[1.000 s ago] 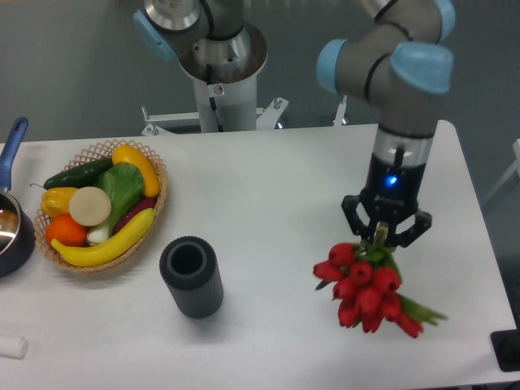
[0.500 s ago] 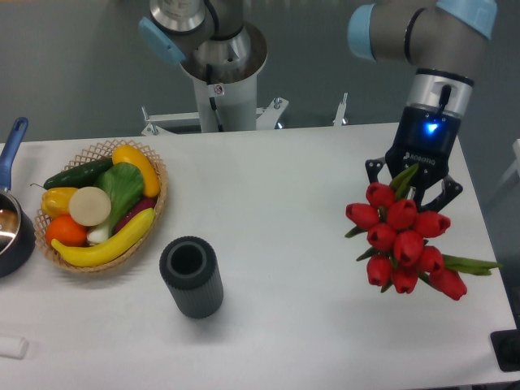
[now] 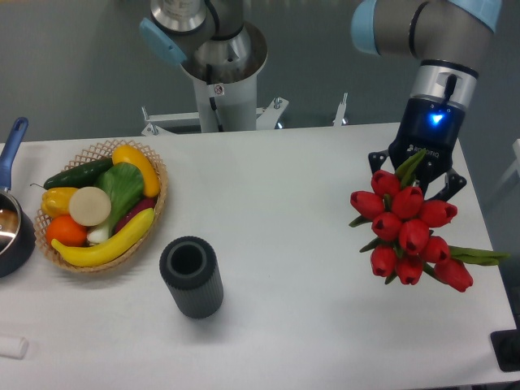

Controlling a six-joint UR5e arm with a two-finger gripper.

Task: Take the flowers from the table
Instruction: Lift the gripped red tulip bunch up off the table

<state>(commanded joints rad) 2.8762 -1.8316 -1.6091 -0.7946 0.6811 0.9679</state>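
The jaws are closed on the flowers (image 3: 409, 229), gripping the bunch by its stems, which are mostly hidden behind the blooms; the gripper (image 3: 416, 174) hangs from the arm with a blue light glowing on its wrist. The red tulip heads fan out below and toward the camera, with a green leaf poking up between the fingers and another stem or leaf sticking out to the right. The bunch appears lifted clear of the tabletop (image 3: 284, 203), over its right side near the far edge. Well apart to the left, a dark ribbed cylinder (image 3: 191, 276) stands upright with its opening facing up. Farther left sits a wicker basket (image 3: 154, 207) holding a banana, cucumber, orange and other produce, and a dark pan (image 3: 11, 227) with a blue handle shows at the left edge.
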